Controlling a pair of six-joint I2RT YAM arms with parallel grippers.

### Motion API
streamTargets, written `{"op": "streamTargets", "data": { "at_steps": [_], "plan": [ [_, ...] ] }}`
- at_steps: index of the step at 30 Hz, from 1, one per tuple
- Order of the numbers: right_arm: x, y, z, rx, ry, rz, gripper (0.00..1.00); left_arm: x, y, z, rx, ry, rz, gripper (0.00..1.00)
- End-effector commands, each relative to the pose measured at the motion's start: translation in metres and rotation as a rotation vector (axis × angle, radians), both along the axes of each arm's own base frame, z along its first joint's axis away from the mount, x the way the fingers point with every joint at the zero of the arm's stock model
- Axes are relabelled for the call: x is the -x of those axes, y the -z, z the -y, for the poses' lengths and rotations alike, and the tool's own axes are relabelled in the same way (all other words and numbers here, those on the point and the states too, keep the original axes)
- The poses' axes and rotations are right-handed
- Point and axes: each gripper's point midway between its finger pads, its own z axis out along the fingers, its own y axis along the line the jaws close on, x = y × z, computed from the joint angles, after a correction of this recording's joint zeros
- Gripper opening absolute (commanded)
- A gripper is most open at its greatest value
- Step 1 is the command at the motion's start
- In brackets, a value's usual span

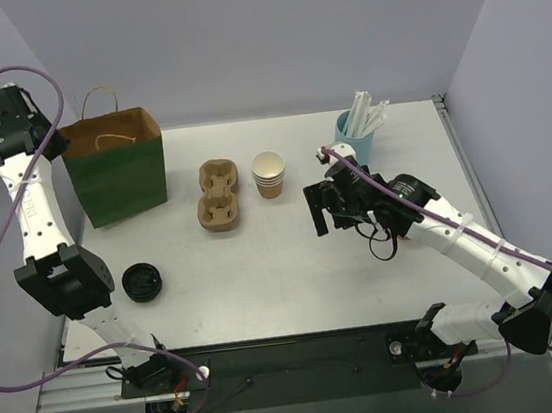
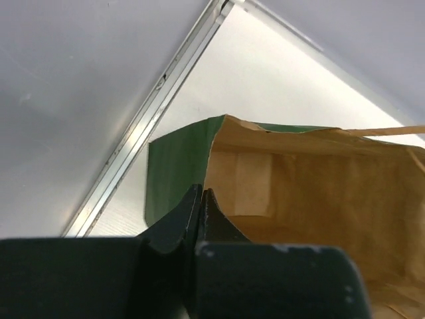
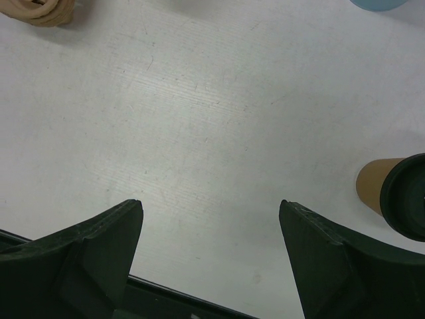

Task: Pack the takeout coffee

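nearest, left of the carrier [image 1: 220, 197] and closer to the arm bases, a dark round thing [image 1: 144, 281] sits on the surface [image 1: 267, 298]; whether it is a stack of lids i cannot tell. right of the carrier the right fingers [image 3: 99, 252] hang above the surface, spread wide, with only bare surface showing between them. the coffee [image 3: 398, 196], black lid on, sits on the surface on the side of those fingers away from the carrier. it is past the finger at that view's right edge and apart from it. only the right wrist view shows it; from the top the right arm [image 1: 439, 222] lies over that spot. just right of the carrier's far end stands a stack of lidless cups [image 1: 269, 174]. farther right and back is a blue cup [image 1: 348, 137] of straws [image 1: 370, 112]. left of the carrier stands the green bag [image 1: 116, 171], mouth open. the left fingers [image 2: 176, 229] are pressed together on the bag's rim on the side away from the carrier. the left wrist view looks into the bag's brown inside, which the top view barely shows.
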Motion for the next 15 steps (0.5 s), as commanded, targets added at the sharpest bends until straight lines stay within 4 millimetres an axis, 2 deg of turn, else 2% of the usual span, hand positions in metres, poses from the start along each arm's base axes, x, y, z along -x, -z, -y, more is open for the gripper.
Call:
{"op": "streamTargets", "data": {
  "at_steps": [1, 8, 11, 14, 15],
  "plan": [
    [0.006, -0.014, 0.003, -0.031, 0.007, 0.033, 0.87, 0.019, -0.069, 0.001, -0.072, -0.031, 0.112, 0.0],
    [0.015, -0.023, 0.009, -0.065, 0.015, 0.054, 0.87, 0.044, -0.128, 0.019, -0.112, -0.021, 0.232, 0.0],
    [0.019, -0.026, 0.014, -0.07, 0.019, 0.063, 0.87, 0.057, -0.15, 0.035, -0.127, 0.017, 0.279, 0.0],
    [0.022, -0.031, 0.02, -0.075, 0.028, 0.077, 0.87, 0.072, -0.164, 0.056, -0.118, 0.074, 0.308, 0.0],
    [0.023, -0.036, 0.023, -0.085, 0.034, 0.093, 0.87, 0.074, -0.167, 0.07, -0.102, 0.12, 0.322, 0.0]
  ]
}}
